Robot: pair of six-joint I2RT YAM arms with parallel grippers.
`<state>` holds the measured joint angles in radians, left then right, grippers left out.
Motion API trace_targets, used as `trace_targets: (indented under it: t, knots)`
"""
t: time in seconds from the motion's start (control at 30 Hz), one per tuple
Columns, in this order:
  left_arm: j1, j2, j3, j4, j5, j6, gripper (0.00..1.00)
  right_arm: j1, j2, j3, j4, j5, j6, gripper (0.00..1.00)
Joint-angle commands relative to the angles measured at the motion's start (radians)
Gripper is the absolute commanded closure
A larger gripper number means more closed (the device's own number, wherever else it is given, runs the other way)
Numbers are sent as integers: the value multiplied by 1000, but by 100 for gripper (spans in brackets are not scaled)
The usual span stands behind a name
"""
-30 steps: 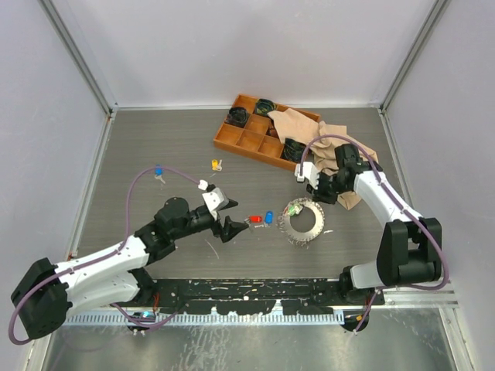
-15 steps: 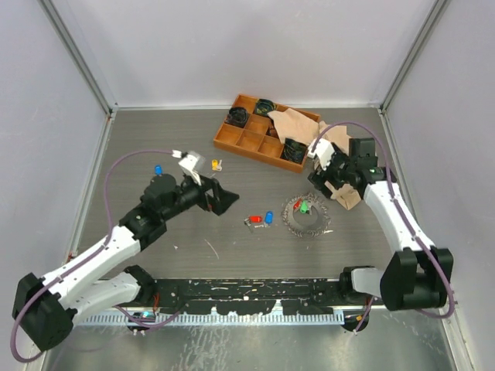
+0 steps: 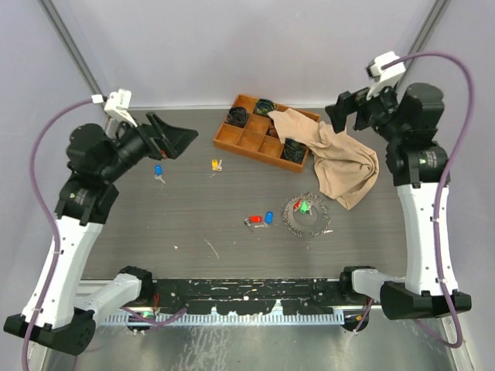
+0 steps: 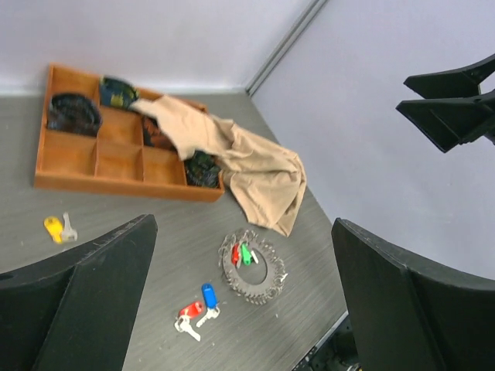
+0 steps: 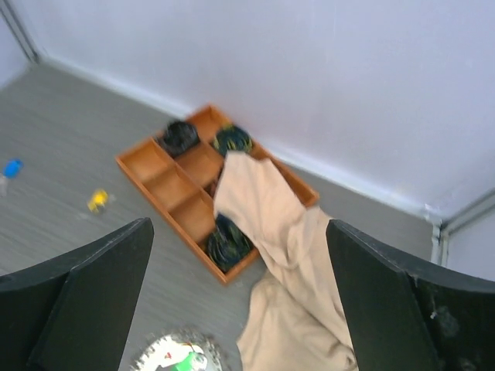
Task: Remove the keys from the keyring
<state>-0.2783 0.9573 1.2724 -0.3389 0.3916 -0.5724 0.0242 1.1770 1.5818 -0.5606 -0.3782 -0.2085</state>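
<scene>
The keyring point(image 3: 308, 218) lies flat on the grey table as a spiky silver circle of keys point(image 4: 251, 267), with a red and a green cap point(image 4: 241, 253) on its far side. Its edge shows at the bottom of the right wrist view point(image 5: 175, 357). Two loose keys, blue point(image 3: 268, 217) and red point(image 3: 254, 220), lie just left of it. A yellow key point(image 3: 216, 164) and another blue key point(image 3: 158, 171) lie farther left. My left gripper point(image 3: 175, 142) hangs open high over the back left. My right gripper point(image 3: 349, 114) is open high at the back right. Neither holds anything.
An orange compartment tray point(image 3: 246, 137) with dark coiled items stands at the back. A beige cloth point(image 3: 344, 162) drapes from its right end onto the table, just behind the keyring. Grey walls and metal frame posts close in the table.
Both arms have lifted up and back from the table's middle to the outer back corners. Both grippers have opened wide, the right from shut. The keyring now lies flat.
</scene>
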Motion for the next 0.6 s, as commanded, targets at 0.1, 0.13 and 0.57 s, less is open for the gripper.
trace_targets:
  t: [0.1, 0.13, 0.57]
  knots:
    - [5, 7, 248, -236, 39, 122, 2, 0, -22, 185, -41, -38, 297, 0]
    - [5, 4, 257, -245, 42, 128, 2, 0, -29, 188, -37, -13, 337, 0]
    - [7, -58, 208, -242, 62, 149, 2, 0, -58, 217, -48, -3, 385, 0]
